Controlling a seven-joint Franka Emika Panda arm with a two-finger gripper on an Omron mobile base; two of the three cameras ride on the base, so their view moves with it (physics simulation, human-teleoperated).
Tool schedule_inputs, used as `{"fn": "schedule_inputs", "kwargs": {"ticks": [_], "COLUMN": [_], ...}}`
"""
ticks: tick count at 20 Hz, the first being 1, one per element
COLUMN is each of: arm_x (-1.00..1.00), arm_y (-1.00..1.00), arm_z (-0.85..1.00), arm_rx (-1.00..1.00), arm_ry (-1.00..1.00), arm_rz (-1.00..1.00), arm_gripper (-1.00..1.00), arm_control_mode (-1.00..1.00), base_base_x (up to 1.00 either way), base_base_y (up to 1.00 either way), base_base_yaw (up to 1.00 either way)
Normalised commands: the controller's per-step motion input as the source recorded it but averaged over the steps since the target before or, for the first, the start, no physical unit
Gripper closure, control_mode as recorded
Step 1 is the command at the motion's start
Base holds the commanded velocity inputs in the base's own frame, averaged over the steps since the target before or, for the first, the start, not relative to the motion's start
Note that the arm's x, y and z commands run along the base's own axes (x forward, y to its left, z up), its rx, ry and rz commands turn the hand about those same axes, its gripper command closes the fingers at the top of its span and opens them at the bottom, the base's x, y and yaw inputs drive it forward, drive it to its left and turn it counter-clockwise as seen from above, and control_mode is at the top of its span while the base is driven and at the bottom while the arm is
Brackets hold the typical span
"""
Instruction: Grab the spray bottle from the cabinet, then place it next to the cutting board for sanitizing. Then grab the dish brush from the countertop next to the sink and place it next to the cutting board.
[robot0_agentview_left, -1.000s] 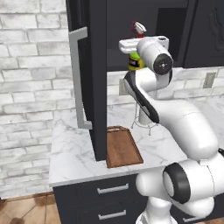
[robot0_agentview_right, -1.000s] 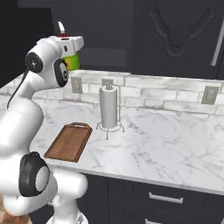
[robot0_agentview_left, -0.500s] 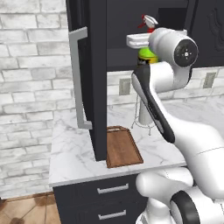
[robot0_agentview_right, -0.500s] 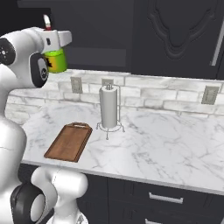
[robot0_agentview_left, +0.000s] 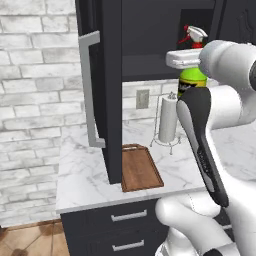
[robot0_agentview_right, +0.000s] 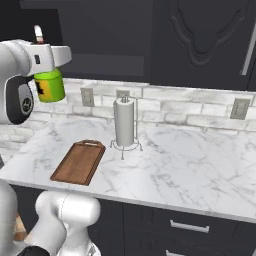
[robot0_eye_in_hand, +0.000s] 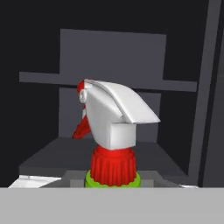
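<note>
Nearby: I'm seeing a paper towel holder (robot0_agentview_right: 124, 123) standing on the counter (robot0_agentview_right: 190, 165) just beyond the cutting board (robot0_agentview_right: 79, 162); open cabinet (robot0_agentview_left: 102, 90) door beside the arm.
Spray bottle (robot0_agentview_right: 49, 85): I'm holding it upright in the air above the counter, in front of the cabinet shelf; green body, black label, red collar, white nozzle.
Fingers (robot0_agentview_right: 52, 54): clamping around the bottle's neck.
Room: white marble counter, brick backsplash, dark drawers (robot0_agentview_left: 127, 220) below.
</note>
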Motion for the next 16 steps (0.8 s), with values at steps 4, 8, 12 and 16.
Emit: {"fn": "schedule_inputs", "kwargs": {"ticks": [4,8,12,16], "arm_x": [-0.74,-0.44,-0.27,-0.12], "arm_y": [-0.60,-0.74,-0.68,-0.58], "arm_z": [-0.39,-0.54,-0.58,-0.47], "arm_rx": [0.00,0.00,0.00,0.00], "arm_ry": [0.00,-0.01,-0.01,0.00], "arm_rz": [0.19,0.33,0.42,0.47], "arm_gripper": [1.00,1.00,1.00,1.00], "arm_control_mode": [-1.00,-1.00,-1.00,-1.00], "base_base_x": [0.00,0.00,0.00,0.00], "base_base_y": [0.00,0.00,0.00,0.00], "base_base_yaw": [0.00,0.00,0.00,0.00]}}
